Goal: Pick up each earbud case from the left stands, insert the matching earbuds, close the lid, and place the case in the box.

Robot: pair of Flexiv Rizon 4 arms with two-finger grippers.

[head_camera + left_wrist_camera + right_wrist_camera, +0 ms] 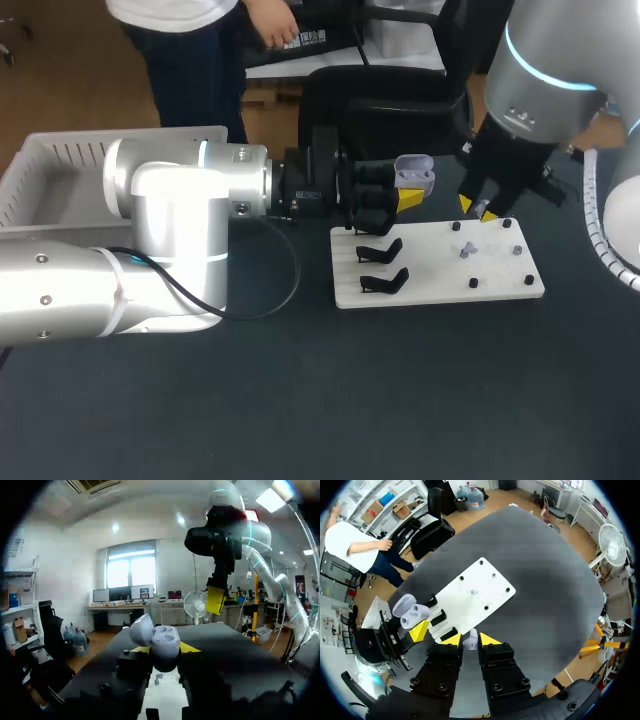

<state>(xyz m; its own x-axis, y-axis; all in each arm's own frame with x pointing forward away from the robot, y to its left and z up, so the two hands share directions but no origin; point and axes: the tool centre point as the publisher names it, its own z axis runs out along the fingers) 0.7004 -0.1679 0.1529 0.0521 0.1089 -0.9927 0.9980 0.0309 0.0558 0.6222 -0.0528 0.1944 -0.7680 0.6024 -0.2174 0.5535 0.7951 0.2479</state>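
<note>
Earbud case [415,172], lid open, is clamped in my left gripper [408,195] near the white board's [500,285] stand end, while my right gripper [478,208] pinches an earbud [470,640] over it.

I record my left arm [160,230] as silver-grey cylindrical links with small screws [42,258], a cyan light ring [203,152] and a black cable [280,290] looping from its black wrist. My right arm [540,90] is the same silver-grey, also cyan-ringed. The left gripper [412,192] and right gripper [478,209] are black-bodied with yellow tips.

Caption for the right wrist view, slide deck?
Right gripper holds an earbud by the board; left gripper holds the open case nearby.
</note>
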